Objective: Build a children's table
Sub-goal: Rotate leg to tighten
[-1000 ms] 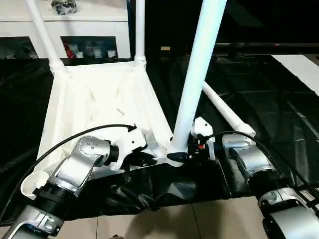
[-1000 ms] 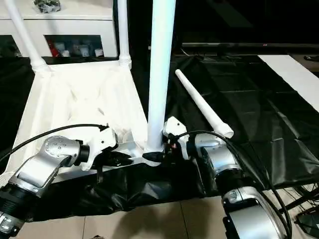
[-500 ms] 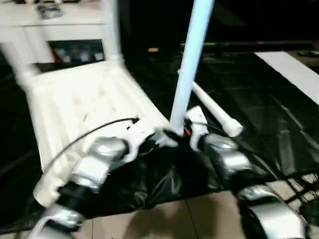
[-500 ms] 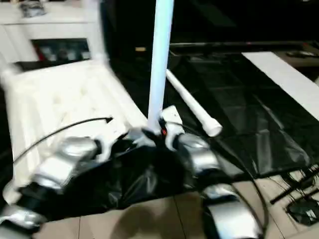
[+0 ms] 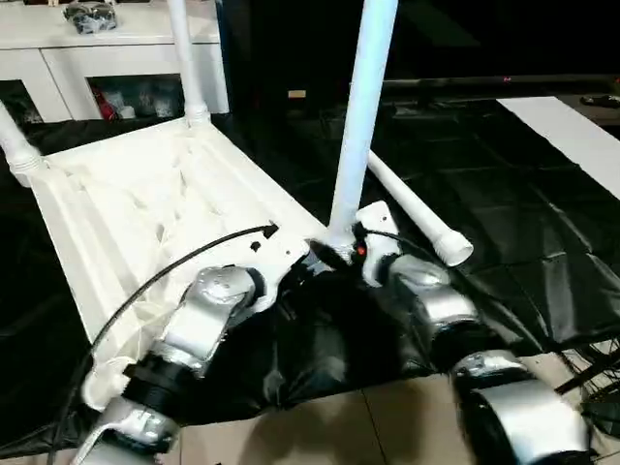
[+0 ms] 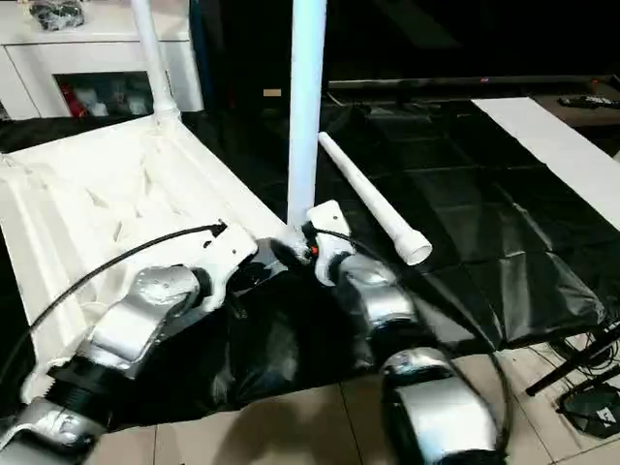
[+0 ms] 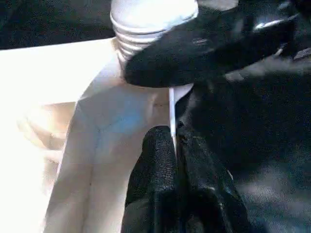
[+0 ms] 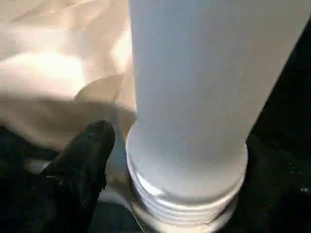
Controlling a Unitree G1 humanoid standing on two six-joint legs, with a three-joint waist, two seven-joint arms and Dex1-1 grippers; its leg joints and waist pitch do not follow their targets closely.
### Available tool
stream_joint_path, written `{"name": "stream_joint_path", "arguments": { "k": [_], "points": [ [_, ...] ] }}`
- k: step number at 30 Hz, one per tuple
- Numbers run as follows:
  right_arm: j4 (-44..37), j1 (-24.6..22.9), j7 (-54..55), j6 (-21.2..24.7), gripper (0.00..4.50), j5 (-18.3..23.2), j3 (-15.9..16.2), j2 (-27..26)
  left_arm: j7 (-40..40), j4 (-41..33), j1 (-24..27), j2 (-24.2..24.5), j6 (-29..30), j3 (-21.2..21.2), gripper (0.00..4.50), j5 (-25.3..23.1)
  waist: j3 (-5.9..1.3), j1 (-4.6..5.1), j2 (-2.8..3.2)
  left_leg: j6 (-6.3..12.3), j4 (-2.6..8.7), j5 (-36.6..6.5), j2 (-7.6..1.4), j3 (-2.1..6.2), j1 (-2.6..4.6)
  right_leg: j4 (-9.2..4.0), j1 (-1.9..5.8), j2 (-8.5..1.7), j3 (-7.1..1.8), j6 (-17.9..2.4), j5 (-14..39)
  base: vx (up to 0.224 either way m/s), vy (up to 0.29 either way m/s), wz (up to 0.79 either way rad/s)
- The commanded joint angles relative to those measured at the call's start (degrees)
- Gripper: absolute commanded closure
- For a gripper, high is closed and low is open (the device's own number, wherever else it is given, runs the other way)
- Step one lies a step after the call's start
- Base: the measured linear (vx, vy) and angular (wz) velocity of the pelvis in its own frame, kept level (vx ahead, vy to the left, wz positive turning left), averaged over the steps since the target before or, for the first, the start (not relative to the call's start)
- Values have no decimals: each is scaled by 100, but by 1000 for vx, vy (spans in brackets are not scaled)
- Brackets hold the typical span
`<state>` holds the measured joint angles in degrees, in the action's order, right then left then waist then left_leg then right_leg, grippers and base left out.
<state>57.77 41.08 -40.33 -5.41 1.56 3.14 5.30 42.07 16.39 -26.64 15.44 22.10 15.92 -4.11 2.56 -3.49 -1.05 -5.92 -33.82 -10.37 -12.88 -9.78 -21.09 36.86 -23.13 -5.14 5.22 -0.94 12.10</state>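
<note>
The white table top [image 5: 145,208] lies upside down on the black cloth, ribbed underside up. Two legs [image 5: 186,58] stand in its far corner sockets. A third leg [image 5: 356,126] stands upright at the near right corner, its threaded base [image 8: 187,187] at the socket. My right gripper [image 5: 341,254] is shut on this leg just above the threads, one black finger [image 8: 77,170] showing beside it. My left gripper [image 7: 175,145] is shut on the top's thin rim [image 7: 171,109] right next to that corner. The fourth leg [image 5: 415,208] lies loose on the cloth to the right.
A white cabinet [image 5: 116,58] with glass doors stands behind the table top. The black cloth [image 5: 504,184] covers the big table and hangs over its near edge above a tiled floor [image 5: 387,426]. A white strip [image 5: 567,126] lies at the far right.
The head camera has shifted. Beyond that, the table top has swung round, its far end going left relative to the loose leg. Both grippers keep their holds at the near right corner.
</note>
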Motion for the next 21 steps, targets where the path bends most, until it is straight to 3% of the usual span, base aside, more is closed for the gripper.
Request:
{"name": "stream_joint_path", "arguments": {
  "k": [1, 8, 9, 14, 21],
  "points": [
    [-259, -67, -628, -62, 59, -42, 258, 39, 432, -328, -21, -25, -477, 127, 450, 312, -361, -42, 9, 443, 337, -786, -39, -43, 19, -448, 341, -277, -297, -1339, 286, 0, 0, 0],
    [-633, -250, -2025, -2, 59, 20, 471, 675, 1230, -329, 17, 414, -656, 223, 450, 437, -349, -142, 14, 394, 347, -893, -55, -54, 44, -448, 315, -271, -308, -1356, 431, 0, 0, 0],
    [-682, -262, -2244, 44, 59, 60, 491, 763, 1382, -342, 22, 488, -657, 243, 450, 472, -355, -157, 47, 394, 343, -857, -50, -46, 42, -438, 325, -270, -304, -1372, 367, 0, 0, 0],
    [-867, -317, -2777, 69, 59, 138, 587, 968, 1812, -394, 43, 671, -733, 282, 450, 586, -366, -161, 25, 429, 335, -760, -51, -45, 22, -408, 341, -264, -292, -1430, 175, 0, 0, 0],
    [-1077, -375, -3268, 112, 59, 120, 755, 1102, 2278, -359, 5, 917, -752, 323, 450, 653, -356, -175, 20, 393, 345, -846, -56, -45, 28, -421, 334, -265, -293, -1411, 348, 0, 0, 0]
  ]
}}
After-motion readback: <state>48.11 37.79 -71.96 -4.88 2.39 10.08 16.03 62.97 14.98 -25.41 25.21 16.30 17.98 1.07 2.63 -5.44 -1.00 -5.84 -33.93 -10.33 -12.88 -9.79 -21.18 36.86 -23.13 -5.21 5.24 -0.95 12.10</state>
